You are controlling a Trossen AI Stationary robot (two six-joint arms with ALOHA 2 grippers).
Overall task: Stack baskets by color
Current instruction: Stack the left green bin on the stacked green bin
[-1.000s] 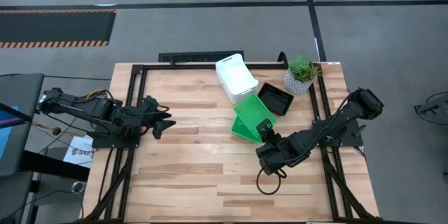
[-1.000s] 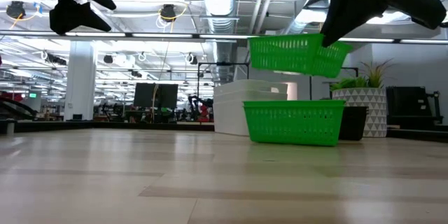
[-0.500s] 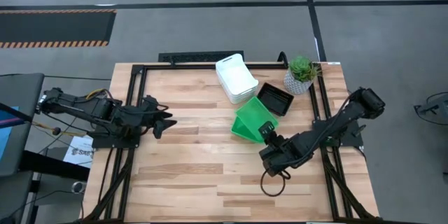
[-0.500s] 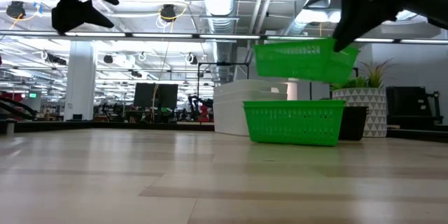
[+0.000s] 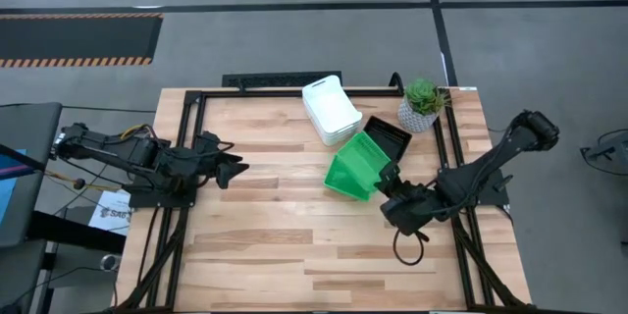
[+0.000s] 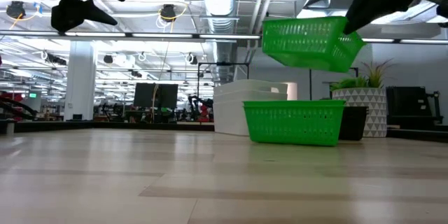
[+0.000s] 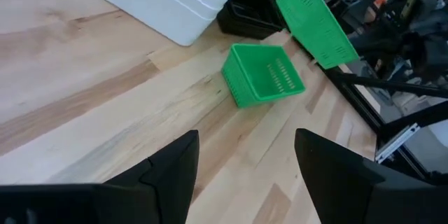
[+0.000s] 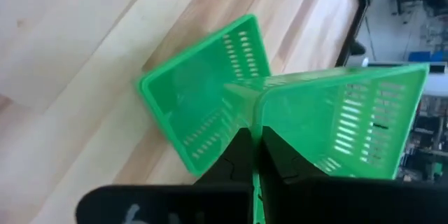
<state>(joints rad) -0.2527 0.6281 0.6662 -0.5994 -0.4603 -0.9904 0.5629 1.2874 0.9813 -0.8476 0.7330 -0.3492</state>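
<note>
Low view: right hand [image 6: 353,22] (clamped) holds green basket [image 6: 311,42] aloft.

Bench [image 5: 265,240] front and centre lie open; white baskets [image 5: 330,110], black basket [image 5: 391,137], green basket [image 5: 345,179] and plant [image 5: 422,103] crowd the rear right.

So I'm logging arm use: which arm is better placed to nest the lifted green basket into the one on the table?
Right. The right gripper already holds the lifted green basket above the green basket on the table.
</note>
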